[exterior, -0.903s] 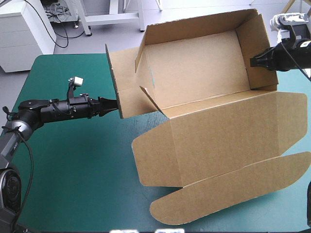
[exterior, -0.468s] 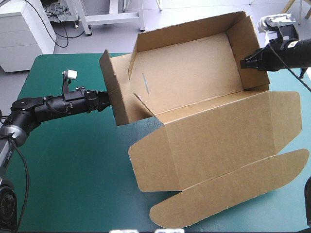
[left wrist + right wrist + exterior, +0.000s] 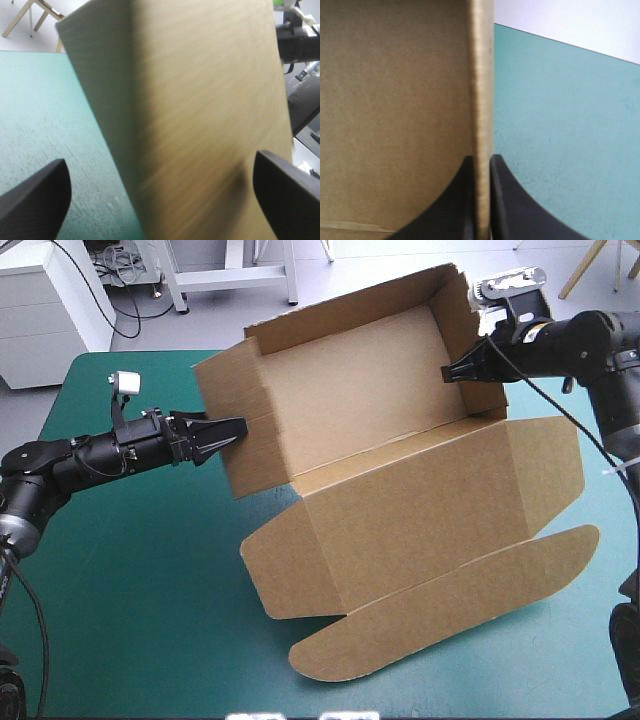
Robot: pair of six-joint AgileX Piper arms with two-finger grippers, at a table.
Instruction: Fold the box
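The box (image 3: 370, 400): tray raised, lid (image 3: 430, 530) sloping down from it
Right tool (image 3: 447, 373) clamps one end wall (image 3: 465, 330); left tool (image 3: 240, 427), spread apart, meets the opposite end; tucking likely remains.

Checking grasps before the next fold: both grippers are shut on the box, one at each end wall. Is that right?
Not quite. The left gripper is open, not shut: the left wrist view shows its fingers standing wide apart, with the end wall of the box ahead of them, unclamped. The right gripper is shut on the opposite end wall, as you said.
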